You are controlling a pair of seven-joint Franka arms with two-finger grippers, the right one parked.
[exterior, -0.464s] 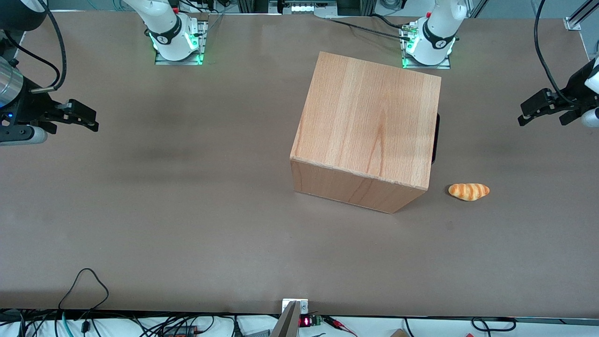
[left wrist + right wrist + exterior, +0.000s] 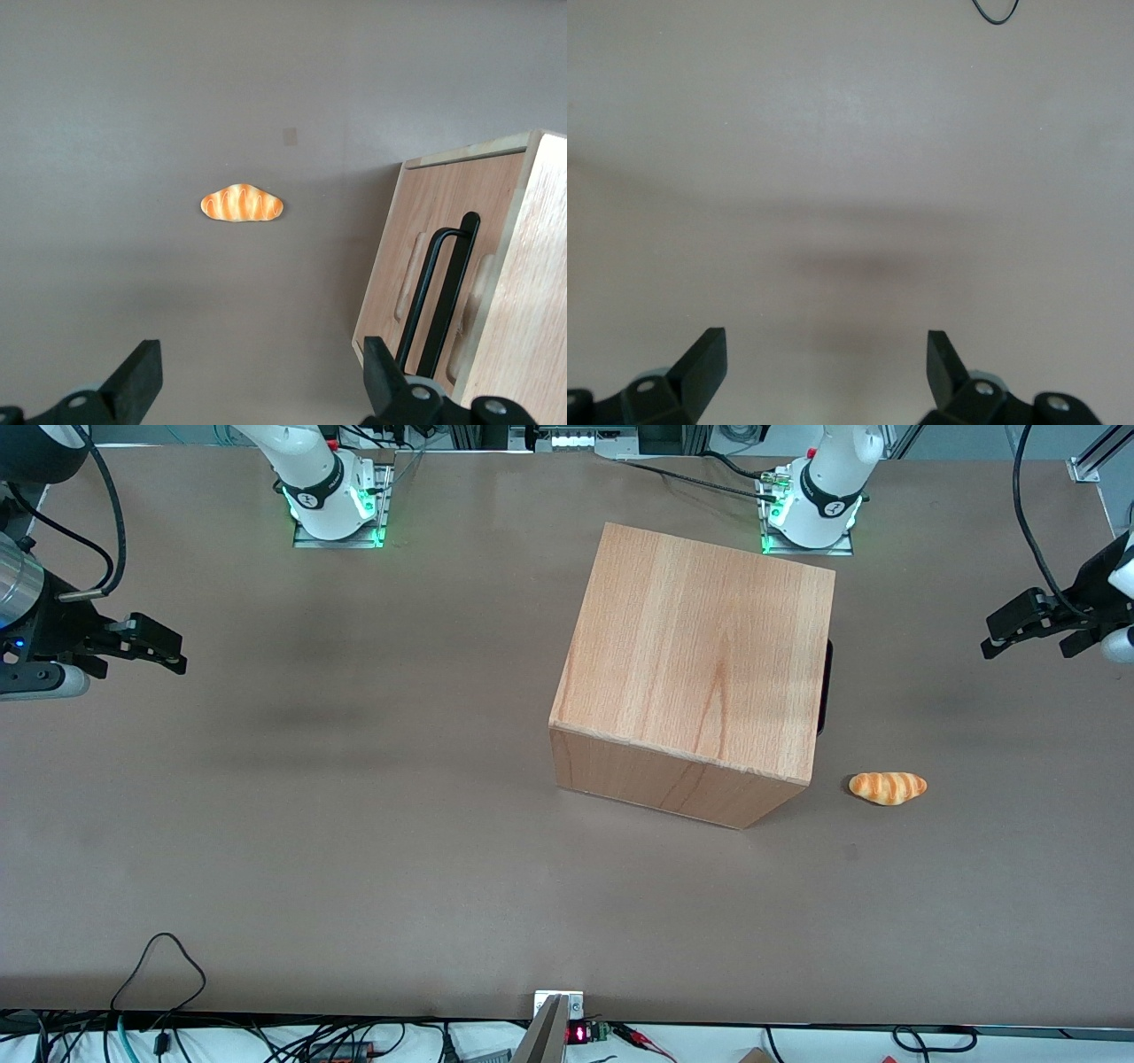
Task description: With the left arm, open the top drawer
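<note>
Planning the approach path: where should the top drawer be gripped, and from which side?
Grip the black bar handle on the top drawer, coming from the working arm's end, which the cabinet front faces. The open gripper hangs there, apart from it.

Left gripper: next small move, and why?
Probably bring the left gripper in toward the cabinet's black bar handle. Its fingers are open, it hangs well clear at the working arm's end, and the top drawer looks shut.
</note>
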